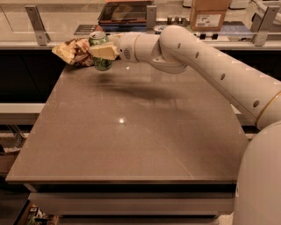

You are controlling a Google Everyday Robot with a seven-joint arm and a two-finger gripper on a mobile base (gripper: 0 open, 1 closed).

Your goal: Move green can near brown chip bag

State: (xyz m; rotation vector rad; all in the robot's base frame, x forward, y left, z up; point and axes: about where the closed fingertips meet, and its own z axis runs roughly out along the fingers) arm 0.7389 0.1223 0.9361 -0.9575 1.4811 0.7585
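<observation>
Grip first: my gripper (pixel 99 51) is at the far left corner of the table (pixel 131 145), its fingers (pixel 105 51) pinched on the green can (pixel 102 64), with one pale finger lying across the can's front just below the silver top. The can is upright; I cannot tell whether its base touches the tabletop. Just to its left, at the table's far edge, lies the brown chip bag (pixel 70 50), crumpled and right against the can. My white arm (pixel 210 74) reaches in from the right. A cardboard box (pixel 208 13) stands behind the table.
</observation>
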